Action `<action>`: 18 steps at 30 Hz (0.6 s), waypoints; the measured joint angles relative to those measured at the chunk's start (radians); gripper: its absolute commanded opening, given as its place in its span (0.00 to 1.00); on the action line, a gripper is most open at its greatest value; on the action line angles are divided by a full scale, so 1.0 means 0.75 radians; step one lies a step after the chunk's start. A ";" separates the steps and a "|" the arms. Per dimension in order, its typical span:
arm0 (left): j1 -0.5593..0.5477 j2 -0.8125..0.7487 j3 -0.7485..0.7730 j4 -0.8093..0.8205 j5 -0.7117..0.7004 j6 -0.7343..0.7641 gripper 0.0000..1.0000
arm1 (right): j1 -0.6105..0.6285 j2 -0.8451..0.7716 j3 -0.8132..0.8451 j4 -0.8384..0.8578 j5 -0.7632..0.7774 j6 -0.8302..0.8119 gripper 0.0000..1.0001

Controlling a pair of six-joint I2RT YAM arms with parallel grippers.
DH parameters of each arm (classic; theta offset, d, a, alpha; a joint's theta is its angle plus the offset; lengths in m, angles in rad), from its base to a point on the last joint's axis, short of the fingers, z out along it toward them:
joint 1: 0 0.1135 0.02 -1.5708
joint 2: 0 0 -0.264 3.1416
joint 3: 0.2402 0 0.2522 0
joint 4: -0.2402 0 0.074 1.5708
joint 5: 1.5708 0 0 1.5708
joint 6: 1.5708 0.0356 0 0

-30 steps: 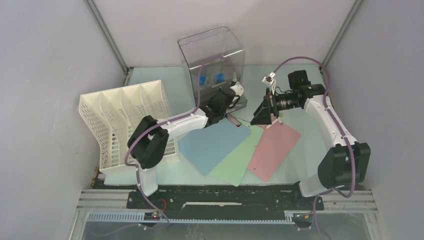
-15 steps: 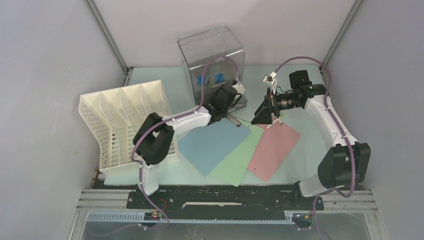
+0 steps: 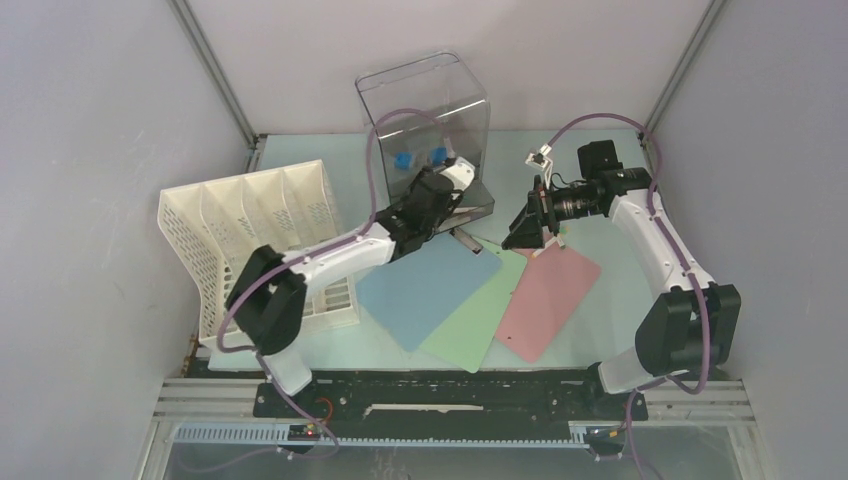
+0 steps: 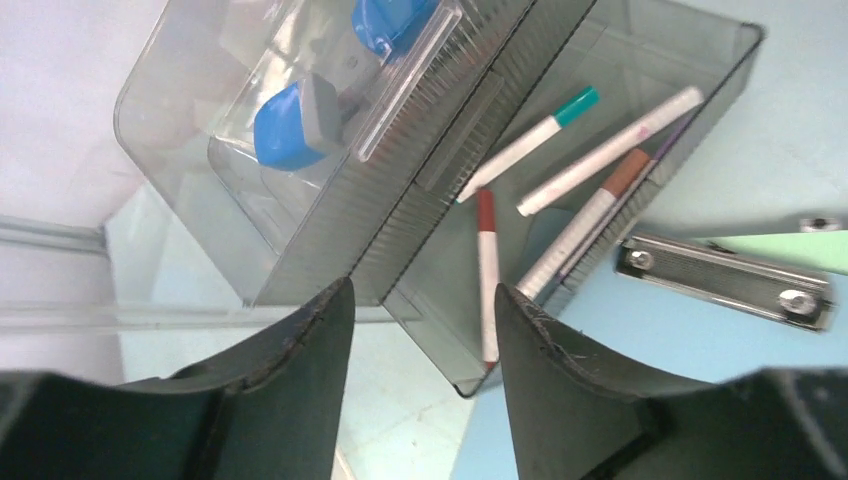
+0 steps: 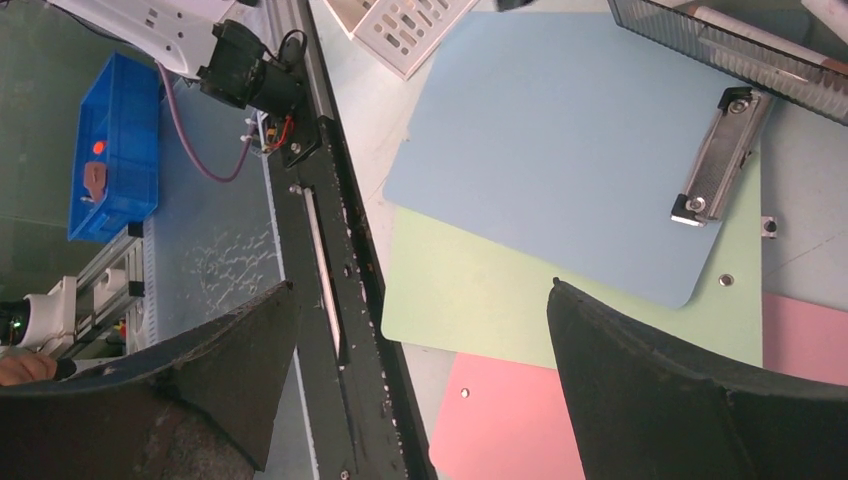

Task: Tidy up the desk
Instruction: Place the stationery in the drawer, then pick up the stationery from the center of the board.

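The desk (image 3: 590,325) is the pale mint-green top filling the middle of the overhead view. It's got grey walls on three sides and a black rail (image 3: 450,400) along the near edge.

Stuff sitting on it:
- A white file rack (image 3: 250,240) is over on the left.
- A clear drawer box (image 3: 425,100) stands at the back.
- Three clipboards are fanned out in the middle. The blue clipboard (image 3: 425,290) lies on top of the green clipboard (image 3: 470,330). The pink clipboard (image 3: 550,300) sits against the green one's right side, and it's hard to say which of those two is on top.

The left gripper (image 4: 422,290) is right up at the front of the box, jaws apart, nothing pinched between them. Looking past its fingers, the smoky lower drawer (image 4: 715,70) is pulled out and has four markers (image 4: 530,140) lying loose in it. One has a teal cap, one red, one brown, and the fourth is pale with a purplish tip. The upper drawer (image 4: 420,80) is clear and holds two blue items (image 4: 290,125), though what they are is anyone's guess. The blue clipboard's metal clip (image 4: 725,280) lies just beside the open drawer's front corner.

The right gripper (image 5: 420,290) hangs above the clipboards, jaws spread wide and holding nothing, well clear of the boards. Its camera looks straight down on the blue, green and pink boards and the rail.
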 measured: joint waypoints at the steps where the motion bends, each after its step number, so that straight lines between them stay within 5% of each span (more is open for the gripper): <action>1: 0.000 -0.050 -0.034 0.006 0.026 -0.033 0.67 | 0.000 0.002 0.000 0.001 0.003 0.000 1.00; 18: 0.000 -0.582 -0.502 0.216 0.378 -0.399 0.96 | -0.048 0.012 0.000 0.003 0.130 0.001 1.00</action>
